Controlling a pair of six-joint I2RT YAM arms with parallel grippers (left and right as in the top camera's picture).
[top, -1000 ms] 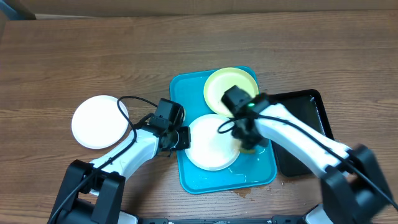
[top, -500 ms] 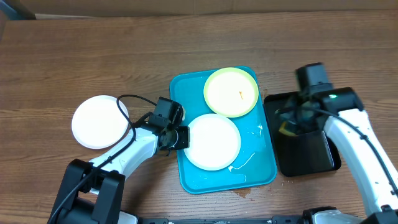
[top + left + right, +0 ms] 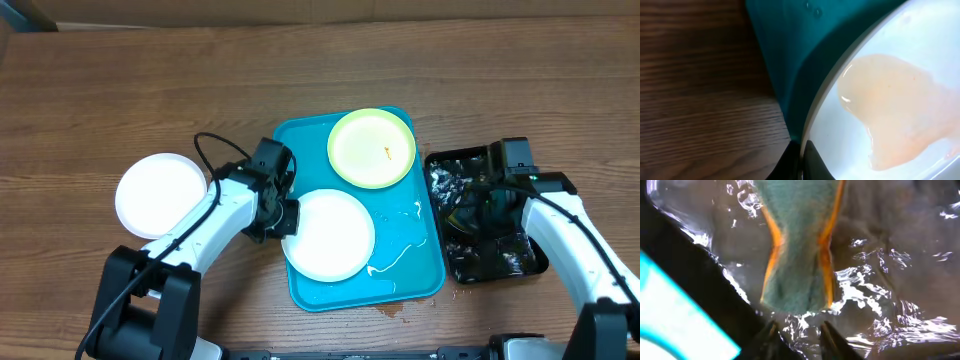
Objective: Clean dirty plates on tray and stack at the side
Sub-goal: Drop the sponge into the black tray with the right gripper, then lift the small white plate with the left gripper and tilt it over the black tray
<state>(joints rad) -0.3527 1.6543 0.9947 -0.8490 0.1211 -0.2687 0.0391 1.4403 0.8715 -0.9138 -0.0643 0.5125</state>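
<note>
The blue tray (image 3: 412,255) holds the yellow-green rimmed plate (image 3: 372,148) at its far end, with a small orange mark at centre. A white plate (image 3: 330,235) lies at the tray's near left, over its left rim. My left gripper (image 3: 284,218) is shut on this plate's left rim. In the left wrist view the fingers (image 3: 801,161) pinch the rim, and a pale orange smear (image 3: 900,110) shows on the plate. Another white plate (image 3: 160,195) lies on the table at left. My right gripper (image 3: 483,208) is open, its fingers (image 3: 797,335) just short of a green sponge (image 3: 800,245).
A black tray (image 3: 537,258) with rippling water stands right of the blue tray; the sponge lies in it. A thin streak of liquid (image 3: 400,255) runs across the blue tray's near right. The table is brown wood.
My right arm has swung from over the blue tray to the black tray with the sponge, and the water now ripples. My left gripper has drawn the white plate toward the tray's left rim.
</note>
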